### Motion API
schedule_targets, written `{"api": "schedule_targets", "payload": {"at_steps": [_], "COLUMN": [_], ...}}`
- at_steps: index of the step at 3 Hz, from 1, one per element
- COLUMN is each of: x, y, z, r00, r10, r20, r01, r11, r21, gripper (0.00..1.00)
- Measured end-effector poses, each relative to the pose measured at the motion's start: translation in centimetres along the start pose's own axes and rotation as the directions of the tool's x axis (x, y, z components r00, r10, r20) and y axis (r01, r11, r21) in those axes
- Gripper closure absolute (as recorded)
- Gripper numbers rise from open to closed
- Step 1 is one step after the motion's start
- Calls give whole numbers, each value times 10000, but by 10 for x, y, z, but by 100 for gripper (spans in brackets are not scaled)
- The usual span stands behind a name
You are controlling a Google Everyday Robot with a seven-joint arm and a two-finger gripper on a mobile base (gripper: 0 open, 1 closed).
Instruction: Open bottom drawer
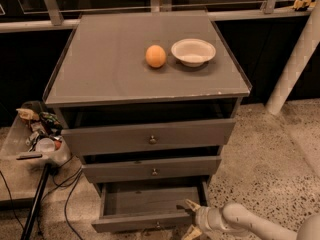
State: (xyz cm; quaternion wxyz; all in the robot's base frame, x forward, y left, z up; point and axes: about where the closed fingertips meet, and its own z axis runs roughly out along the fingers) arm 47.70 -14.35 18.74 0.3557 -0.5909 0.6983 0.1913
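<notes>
The grey cabinet (150, 74) has three drawers. Its bottom drawer (140, 221) stands pulled out, its empty inside showing, with a small knob (158, 225) on the front at the lower edge of the view. My gripper (190, 218) sits at the right end of that drawer's front, at the bottom right of the view. One cream finger (191, 204) lies over the drawer's front right corner and the other finger (192, 232) is below it, spread apart. The white arm runs off to the lower right.
An orange (155, 56) and a white bowl (193, 52) rest on the cabinet top. The top drawer (150, 136) and middle drawer (152, 169) are slightly ajar. A clear bin of clutter (37, 139), cables and a black stand leg (35, 204) are at the left. A white pillar (295, 64) stands at the right.
</notes>
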Motion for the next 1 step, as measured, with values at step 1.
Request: {"api": "schedule_targets", "payload": {"at_steps": [1], "x": [0], "y": [0], "z": [0], "r00": [10000], "r10": [0], "r20": [0], "r01": [0], "r11": [10000], "r21": [0], "gripper": [0]}}
